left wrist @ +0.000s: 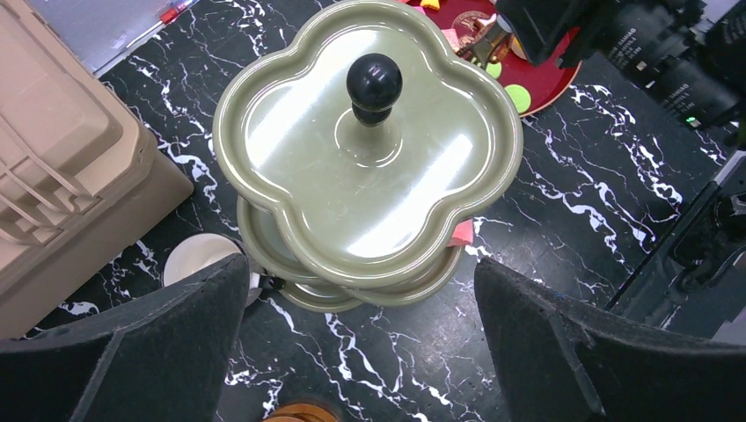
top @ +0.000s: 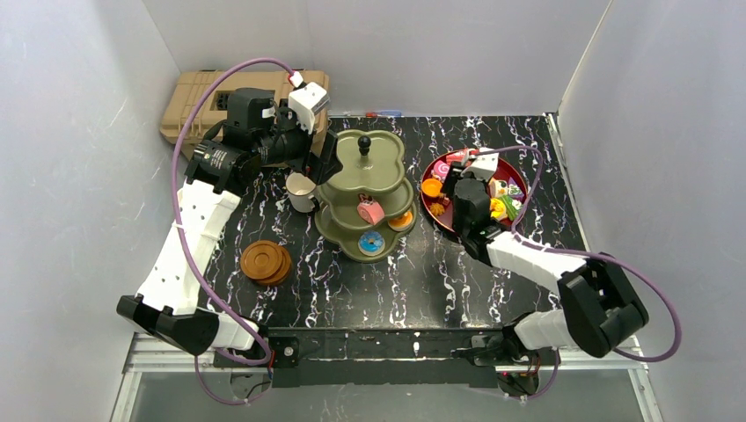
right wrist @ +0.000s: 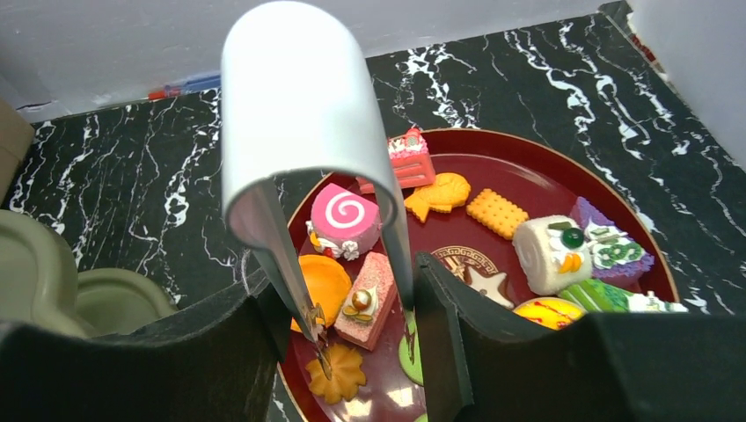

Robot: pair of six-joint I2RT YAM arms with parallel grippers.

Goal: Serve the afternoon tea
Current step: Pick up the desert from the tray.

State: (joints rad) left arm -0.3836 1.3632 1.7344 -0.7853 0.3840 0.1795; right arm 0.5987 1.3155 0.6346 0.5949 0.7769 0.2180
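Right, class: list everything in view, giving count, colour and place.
stand: one, olive-green, three-tier, mid-table
knob: one, black, atop stand
pastries on stand: three visible, pink, orange, blue, lower tiers
mug: one, white, left of stand
saucers: small stack, brown, front left
plate: one, dark red, right of stand
pastries on plate: over ten, mixed colours
toolbox: one, tan, back left
pen: one, red-blue, back edge
tongs: one pair, silver, in right tool
left tool: one, black, open above stand
right tool: one, black, closing on tongs over plate
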